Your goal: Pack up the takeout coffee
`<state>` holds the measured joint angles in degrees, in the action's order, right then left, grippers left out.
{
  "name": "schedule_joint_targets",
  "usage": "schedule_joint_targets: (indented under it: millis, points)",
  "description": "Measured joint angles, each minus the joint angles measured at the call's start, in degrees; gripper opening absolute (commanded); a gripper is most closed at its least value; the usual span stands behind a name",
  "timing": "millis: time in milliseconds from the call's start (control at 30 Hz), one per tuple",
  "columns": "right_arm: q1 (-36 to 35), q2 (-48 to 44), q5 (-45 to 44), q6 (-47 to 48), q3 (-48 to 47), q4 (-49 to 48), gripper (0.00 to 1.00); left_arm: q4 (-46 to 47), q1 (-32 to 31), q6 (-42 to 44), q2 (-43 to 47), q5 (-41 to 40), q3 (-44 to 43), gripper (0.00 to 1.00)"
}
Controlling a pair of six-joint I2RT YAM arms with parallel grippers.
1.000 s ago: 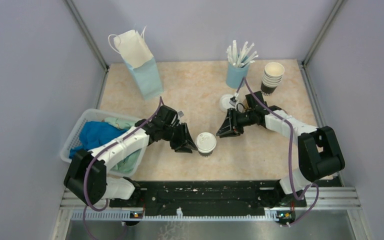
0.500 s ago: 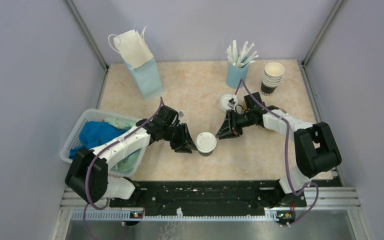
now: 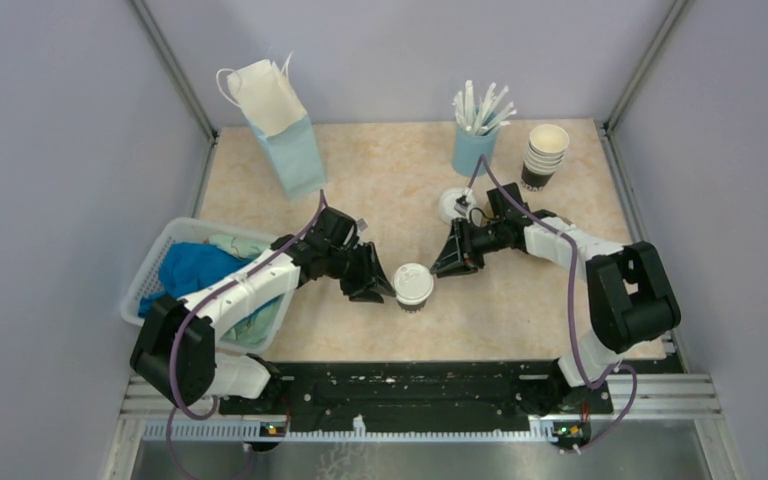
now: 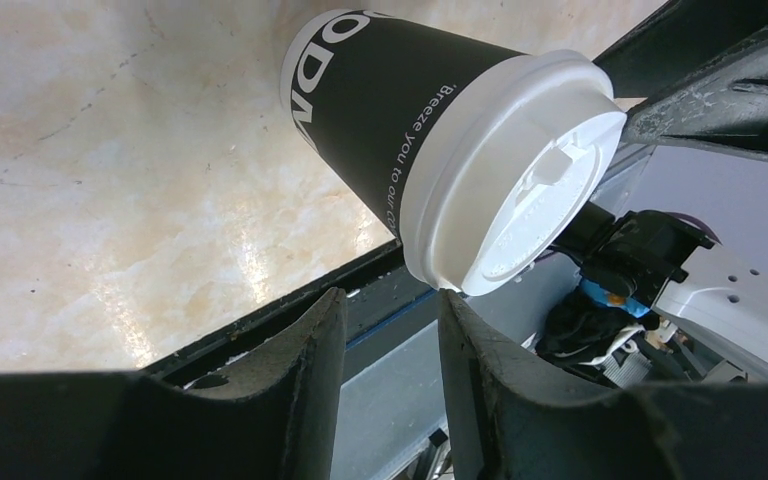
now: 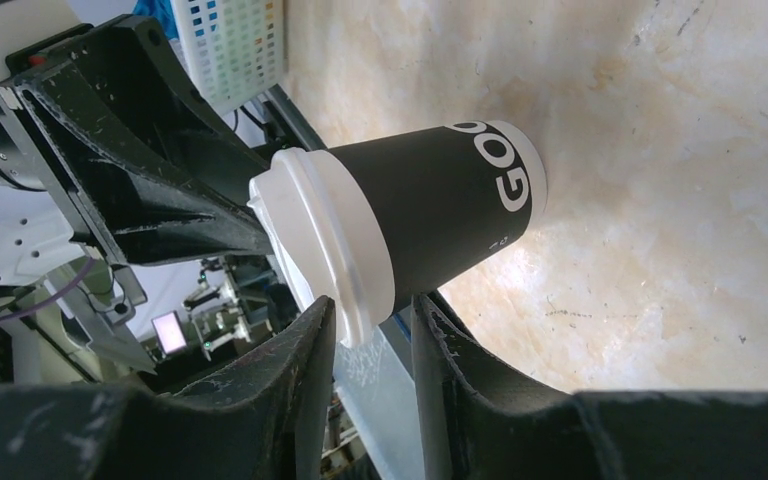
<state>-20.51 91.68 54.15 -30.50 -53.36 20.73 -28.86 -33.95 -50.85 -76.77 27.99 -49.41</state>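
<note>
Black left gripper (image 3: 377, 288): your jaws stand a little apart, holding nothing. Just right of it the takeout coffee (image 3: 413, 287) stands on the table (image 3: 380, 190); you can read "Breeze you to our" and "GOO". Your right gripper (image 3: 442, 267), just past it, is a little apart too, empty.

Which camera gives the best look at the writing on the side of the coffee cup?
Left wrist view: the coffee cup is close up, with small print readable on its dark side. The right wrist view shows only big white letters near the base. The overhead view shows mainly the white lid.
</note>
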Motion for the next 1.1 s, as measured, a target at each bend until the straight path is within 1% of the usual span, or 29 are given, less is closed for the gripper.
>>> schedule_joint_targets:
  millis: [367,600,767,933,1100]
  points:
    - [-0.3,0.0,0.0,0.1,-0.1,-0.2,0.35,-0.9,0.3,1.3,-1.4,-0.4,-1.7,0.45]
    - [-0.7,0.8,-0.2,0.0,-0.1,-1.1,0.31,-1.2,0.6,1.8,-2.4,0.5,-2.0,0.43]
    - [-0.8,0.8,-0.7,0.0,0.2,-1.6,0.31,-1.3,0.6,2.4,-2.6,0.7,-2.1,0.42]
    - [-0.6,0.4,-0.8,-1.1,3.5,-6.2,0.31,-1.2,0.6,2.8,-2.6,0.8,-1.8,0.42]
    - [-0.3,-0.7,-0.2,-3.4,8.1,-14.2,0.31,1.3,1.0,2.8,-2.1,2.3,0.2,0.42]
